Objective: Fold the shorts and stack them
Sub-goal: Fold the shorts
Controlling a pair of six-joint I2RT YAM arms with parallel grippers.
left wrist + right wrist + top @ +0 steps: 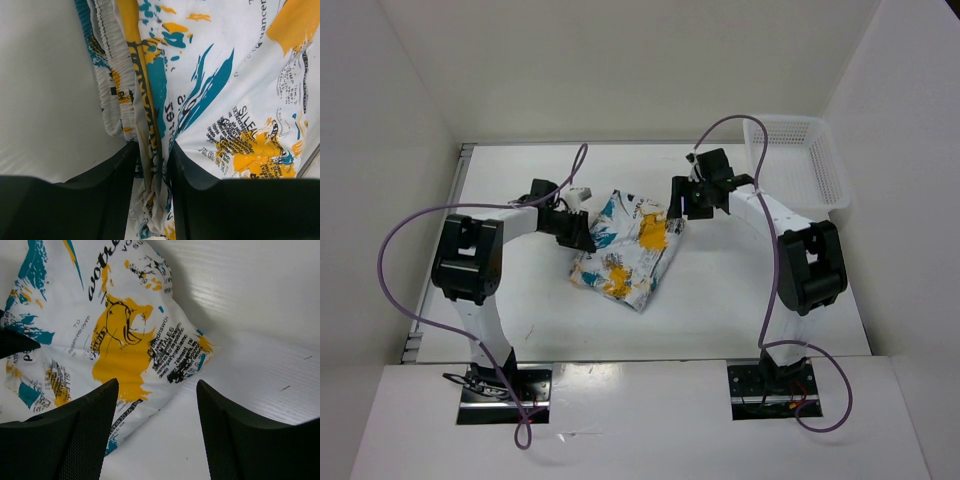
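Observation:
The shorts (625, 250), white with teal, yellow-orange and black print, lie folded in the middle of the white table. My left gripper (582, 232) is at their left edge, shut on a bunched fold of the shorts (152, 165) that runs between its two fingers. My right gripper (688, 205) is open and empty just off the shorts' right corner; in the right wrist view its gap (157, 390) hangs over the table beside the printed corner (120, 335).
A white mesh plastic basket (800, 160) stands at the back right of the table. White walls close in the table at the left, back and right.

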